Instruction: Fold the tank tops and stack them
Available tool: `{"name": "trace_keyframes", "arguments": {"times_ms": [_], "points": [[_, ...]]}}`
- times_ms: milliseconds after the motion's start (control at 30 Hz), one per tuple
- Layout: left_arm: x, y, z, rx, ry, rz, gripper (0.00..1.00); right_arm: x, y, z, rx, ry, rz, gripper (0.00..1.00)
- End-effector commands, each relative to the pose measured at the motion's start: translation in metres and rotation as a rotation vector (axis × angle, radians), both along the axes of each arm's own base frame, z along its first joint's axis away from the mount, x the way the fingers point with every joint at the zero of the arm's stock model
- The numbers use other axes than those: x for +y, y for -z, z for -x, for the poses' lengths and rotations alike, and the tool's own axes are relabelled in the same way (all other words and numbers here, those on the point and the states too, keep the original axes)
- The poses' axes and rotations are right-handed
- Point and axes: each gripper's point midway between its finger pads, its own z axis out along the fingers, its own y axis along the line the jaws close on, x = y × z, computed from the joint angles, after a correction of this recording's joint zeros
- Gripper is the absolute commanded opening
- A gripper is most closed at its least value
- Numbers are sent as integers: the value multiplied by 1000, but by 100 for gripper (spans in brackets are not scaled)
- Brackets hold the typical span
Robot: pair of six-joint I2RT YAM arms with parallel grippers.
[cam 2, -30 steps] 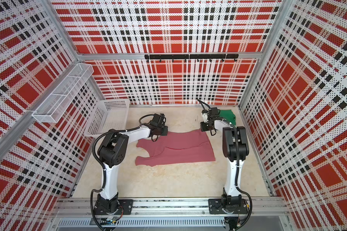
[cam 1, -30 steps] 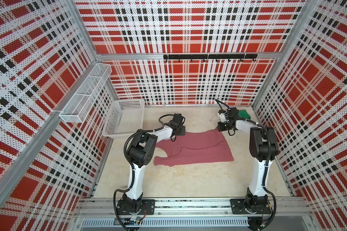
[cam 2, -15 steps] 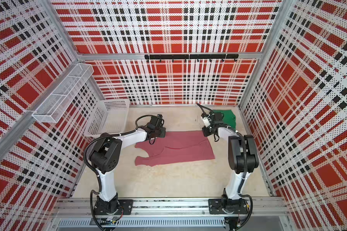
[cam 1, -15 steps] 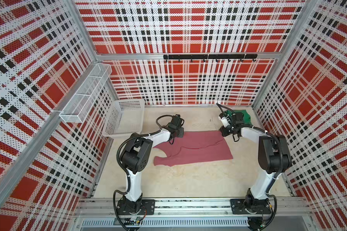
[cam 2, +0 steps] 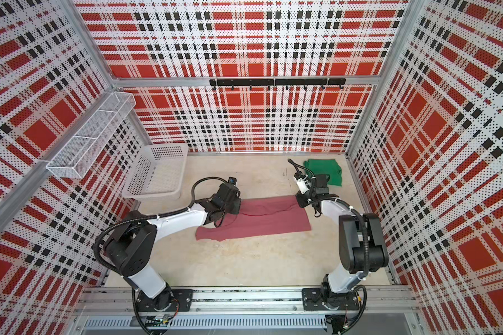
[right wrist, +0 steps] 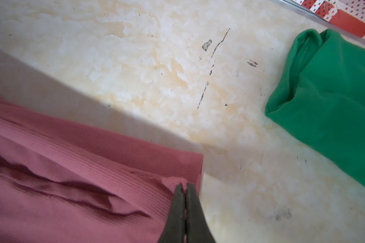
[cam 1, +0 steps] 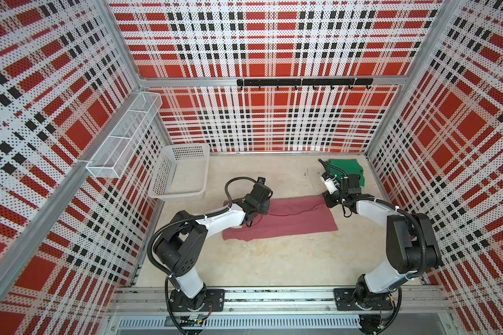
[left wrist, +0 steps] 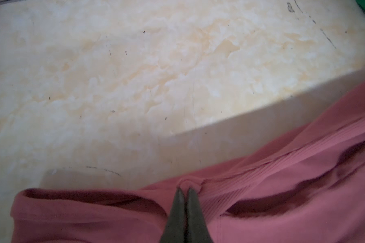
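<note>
right wrist: right hand (right wrist: 184, 186) pinches pink top (right wrist: 72, 168); top views unclear.

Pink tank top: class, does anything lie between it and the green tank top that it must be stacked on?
Nothing visible does. Only bare table lies between the pink tank top and the green tank top. The left gripper and right gripper are each shut on the pink top's edge.

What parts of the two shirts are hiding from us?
The pink tank top: one end partly hidden under the left arm in both top views.
The green tank top: near side hidden behind the right arm's wrist in both top views; cut off by the right wrist view's edge.
</note>
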Motion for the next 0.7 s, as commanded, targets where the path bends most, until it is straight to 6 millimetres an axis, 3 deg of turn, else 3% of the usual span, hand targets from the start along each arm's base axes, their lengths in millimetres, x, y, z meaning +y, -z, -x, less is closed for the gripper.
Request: {"name": "trace_keyframes", "arguments": {"times_ms": [0,267,400,500,533,667], "points": [[12,-2,11,-22,-94,40,0,-2,-19,3,-77,11,-13,1],[24,9,53,-49,-209,151,2,-4,-17,34,-71,44,-45,13],[23,14,73,-61,-233,186,26,-7,-28,50,-147,86,-88,17],[29,15,85,-59,-241,210,44,-8,-52,54,-234,102,-118,18],[31,13,86,-61,-245,221,48,-8,-61,53,-253,109,-125,23],[44,-6,82,-89,-285,265,56,-12,-79,42,-172,215,-208,35]]}}
